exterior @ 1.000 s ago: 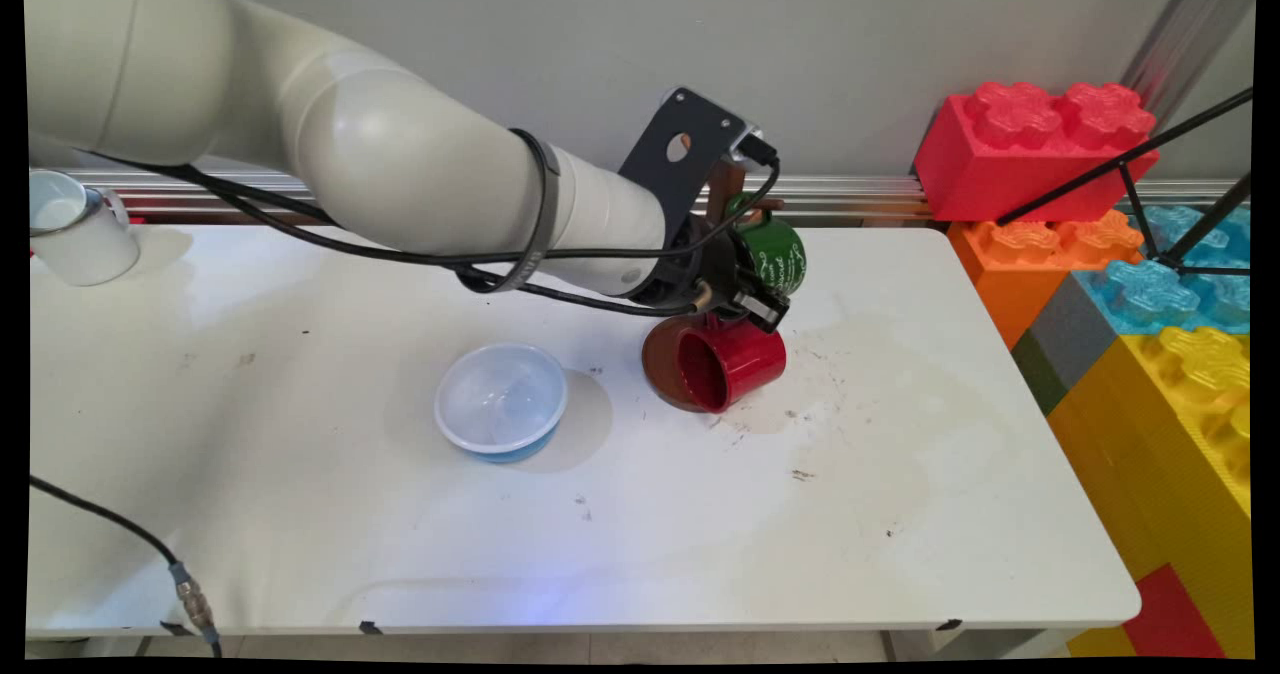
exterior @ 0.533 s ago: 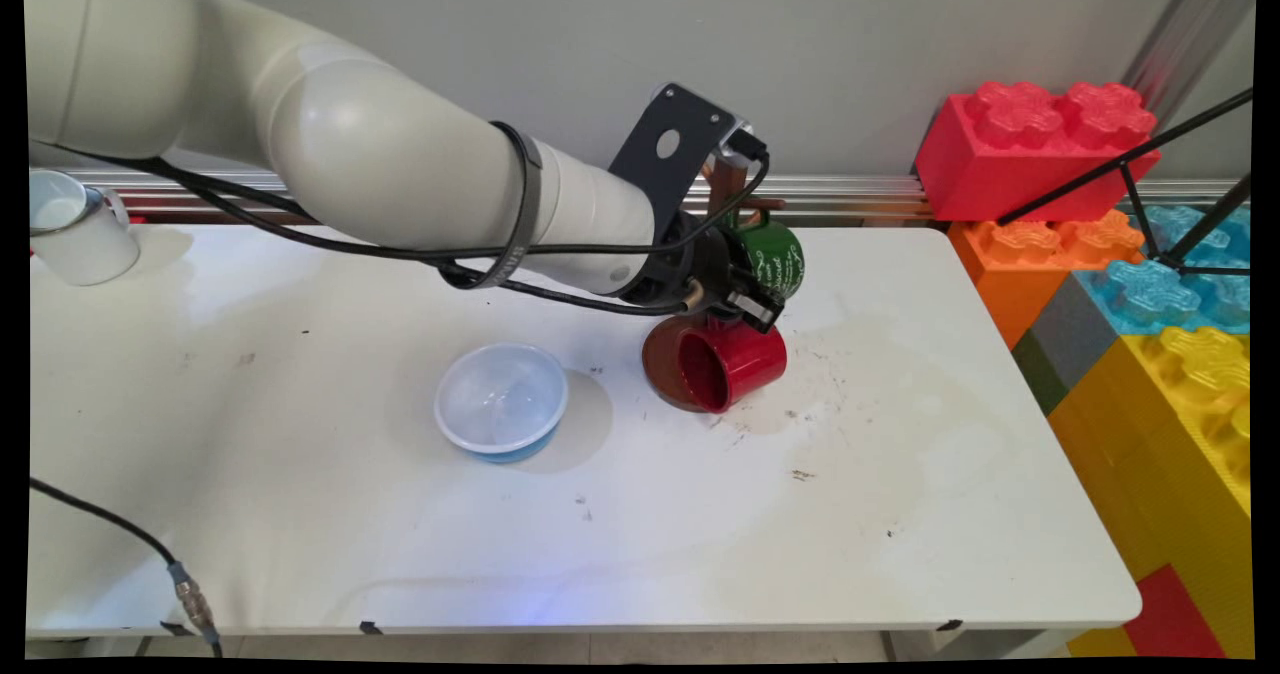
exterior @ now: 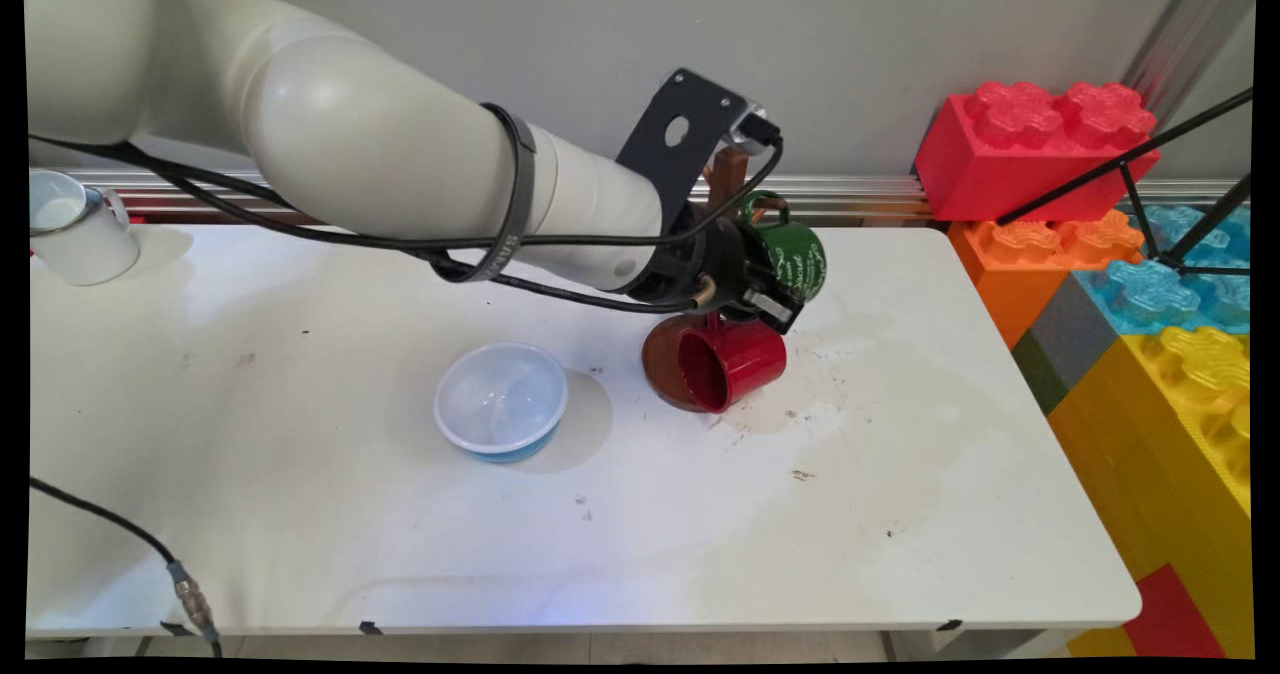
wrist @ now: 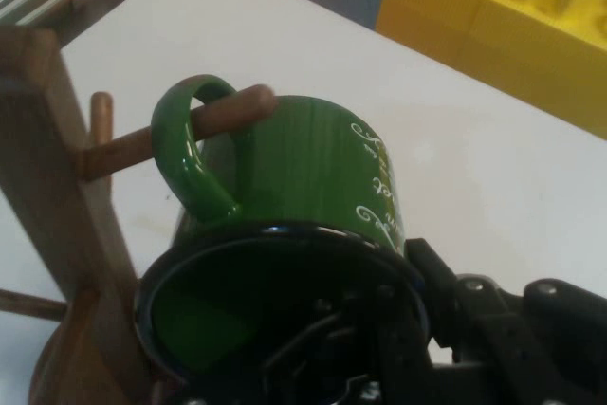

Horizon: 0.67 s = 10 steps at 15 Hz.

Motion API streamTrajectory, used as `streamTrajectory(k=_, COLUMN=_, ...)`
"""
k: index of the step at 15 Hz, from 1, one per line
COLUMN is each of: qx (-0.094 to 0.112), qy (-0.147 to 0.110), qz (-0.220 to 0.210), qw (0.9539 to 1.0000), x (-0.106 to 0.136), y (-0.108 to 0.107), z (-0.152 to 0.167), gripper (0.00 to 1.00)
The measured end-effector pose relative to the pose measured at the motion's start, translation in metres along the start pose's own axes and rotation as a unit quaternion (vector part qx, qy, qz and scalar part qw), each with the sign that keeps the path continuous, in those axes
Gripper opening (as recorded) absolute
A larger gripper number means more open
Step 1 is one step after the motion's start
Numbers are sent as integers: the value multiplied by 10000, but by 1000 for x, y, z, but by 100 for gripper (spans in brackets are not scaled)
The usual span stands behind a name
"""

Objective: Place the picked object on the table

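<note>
While its handle loops a wooden peg (wrist: 223, 119), fingers (wrist: 446, 301) grip the green mug (wrist: 313, 168).

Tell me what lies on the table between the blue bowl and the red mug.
The mug tree's round wooden base lies between the blue bowl and the red mug: the rest the main view shows is white table with the bowl's shadow and a few dark specks.
</note>
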Motion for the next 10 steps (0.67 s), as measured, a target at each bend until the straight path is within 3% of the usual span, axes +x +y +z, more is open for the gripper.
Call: streamTrajectory(k=10, qx=-335, qy=139, qz=66, qw=9993, x=15, y=21, z=-17, gripper=0)
